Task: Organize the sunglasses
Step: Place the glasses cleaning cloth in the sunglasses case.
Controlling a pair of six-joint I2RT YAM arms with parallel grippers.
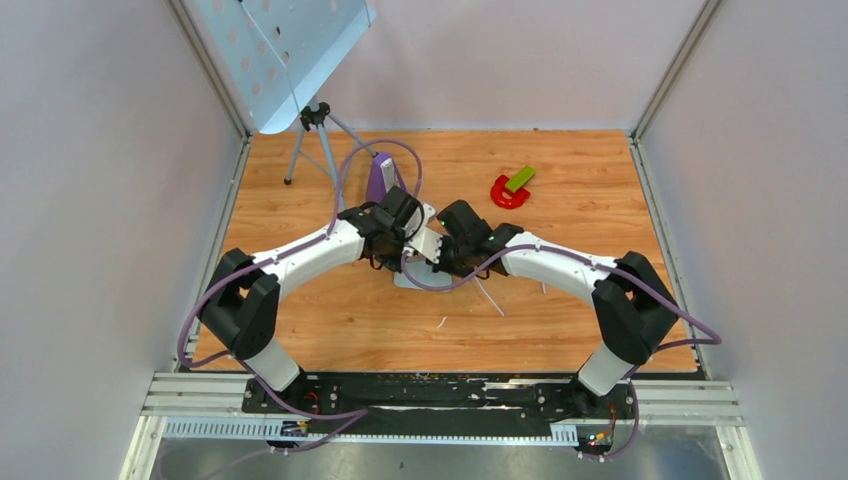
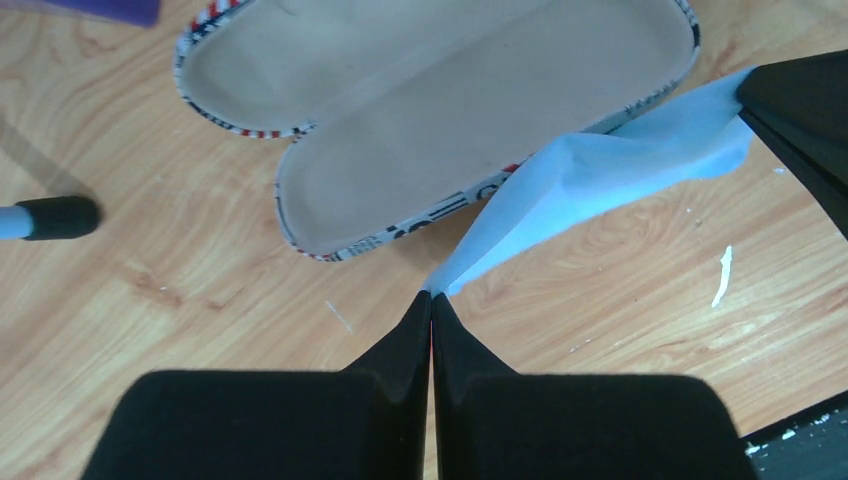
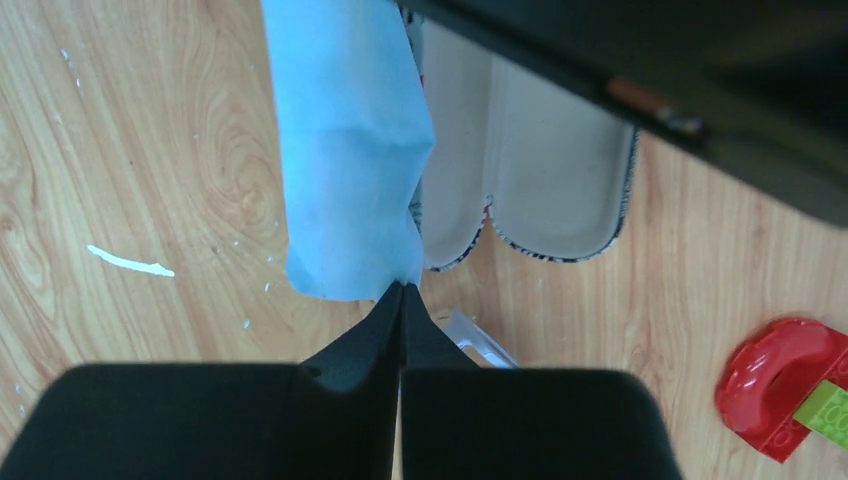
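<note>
My left gripper (image 2: pixel 432 296) is shut on one corner of the light blue cloth (image 2: pixel 600 165). My right gripper (image 3: pixel 402 287) is shut on another corner of the cloth (image 3: pixel 345 150). The cloth hangs stretched between them above the open flag-printed case (image 2: pixel 450 110), whose beige lining faces up and holds nothing; the case also shows in the right wrist view (image 3: pixel 530 150). In the top view the grippers meet at the table's middle, left (image 1: pixel 415 235) and right (image 1: pixel 447 246). Of the sunglasses only a white piece (image 3: pixel 480 340) and a slim white arm (image 1: pixel 490 296) show, beside my right gripper.
A red curved piece (image 1: pixel 508 192) with a green block (image 1: pixel 519 178) lies at the back right. A tripod (image 1: pixel 310 140) with a perforated panel (image 1: pixel 280 50) and a purple object (image 1: pixel 381 178) stand at the back left. White flecks (image 2: pixel 722 275) dot the wooden table.
</note>
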